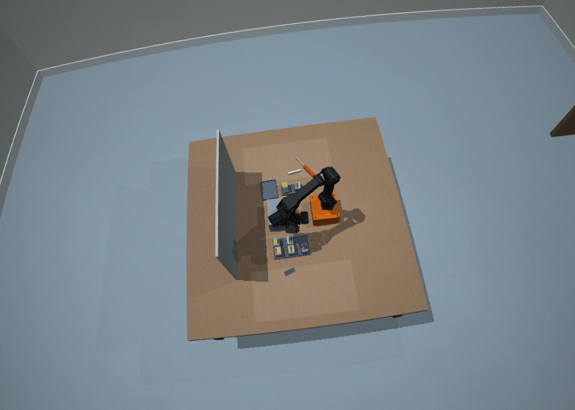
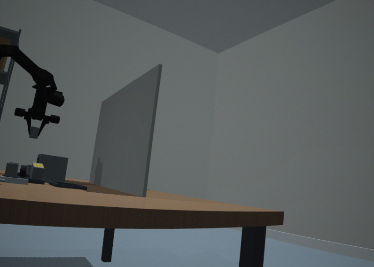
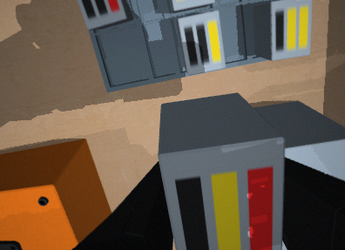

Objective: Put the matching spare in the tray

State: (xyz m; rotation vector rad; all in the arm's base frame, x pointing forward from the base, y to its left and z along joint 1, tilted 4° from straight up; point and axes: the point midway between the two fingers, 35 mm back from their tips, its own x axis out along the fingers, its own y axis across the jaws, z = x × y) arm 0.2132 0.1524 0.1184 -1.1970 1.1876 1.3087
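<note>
Six-joint arm, black, bent at the elbow — the upper section rising from the base, the forearm sloping outward and down to the wrist. Parallel-jaw gripper directed downward, suspended well above the counter; its two tapered fingers stand partly apart — closed on a gripped object, one finger to either side.
</note>
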